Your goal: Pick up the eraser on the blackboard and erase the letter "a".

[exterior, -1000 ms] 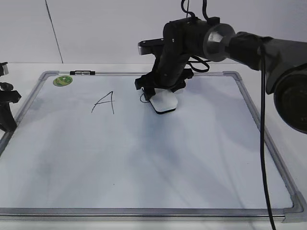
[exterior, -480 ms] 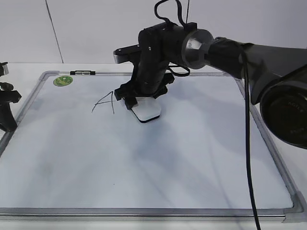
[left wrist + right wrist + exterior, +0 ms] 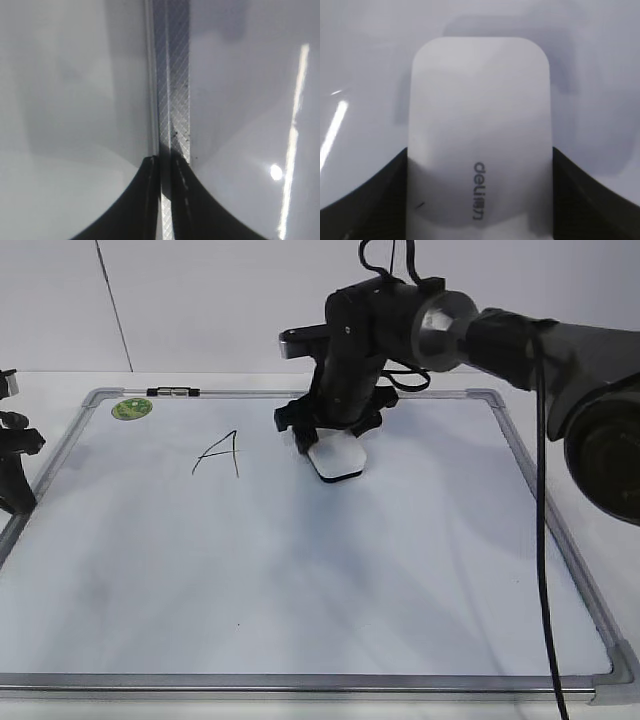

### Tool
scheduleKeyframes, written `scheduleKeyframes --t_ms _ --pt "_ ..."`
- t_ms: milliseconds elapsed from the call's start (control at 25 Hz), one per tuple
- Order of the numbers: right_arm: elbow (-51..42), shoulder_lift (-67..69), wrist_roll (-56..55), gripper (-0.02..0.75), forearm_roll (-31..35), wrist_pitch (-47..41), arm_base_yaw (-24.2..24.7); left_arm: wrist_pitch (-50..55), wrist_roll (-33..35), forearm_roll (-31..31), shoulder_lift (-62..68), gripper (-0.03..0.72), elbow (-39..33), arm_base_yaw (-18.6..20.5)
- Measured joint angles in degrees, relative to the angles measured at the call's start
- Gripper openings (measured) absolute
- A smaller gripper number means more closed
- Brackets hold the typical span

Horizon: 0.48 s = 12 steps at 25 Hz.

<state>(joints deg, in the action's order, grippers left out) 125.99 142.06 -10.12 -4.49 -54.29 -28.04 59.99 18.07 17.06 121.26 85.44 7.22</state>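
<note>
**Right wrist view: eraser pinched flat on the board**

You had the right gripper clamped on the white eraser, one dark finger on each long side, and the block sat on the blackboard near its far edge — just right of the capital "A". No lowercase "a" showed. Your left gripper was pressed together over the board's silver frame, well apart from the eraser.
</note>
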Motion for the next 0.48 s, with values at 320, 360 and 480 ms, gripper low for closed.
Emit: scheduleKeyframes --t_ms 320,360,480 --pt "0.1 0.0 -2.1 0.549 -1.9 -0.5 2.8 0.0 0.0 0.0 0.0 0.018 0.0 0.0" --pt "0.1 0.0 -2.1 0.549 -1.9 -0.6 2.8 0.0 0.0 0.0 0.0 0.018 0.0 0.0" --pt "0.1 0.0 -2.0 0.549 -1.6 -0.6 2.5 0.0 0.0 0.0 0.0 0.018 0.0 0.0"
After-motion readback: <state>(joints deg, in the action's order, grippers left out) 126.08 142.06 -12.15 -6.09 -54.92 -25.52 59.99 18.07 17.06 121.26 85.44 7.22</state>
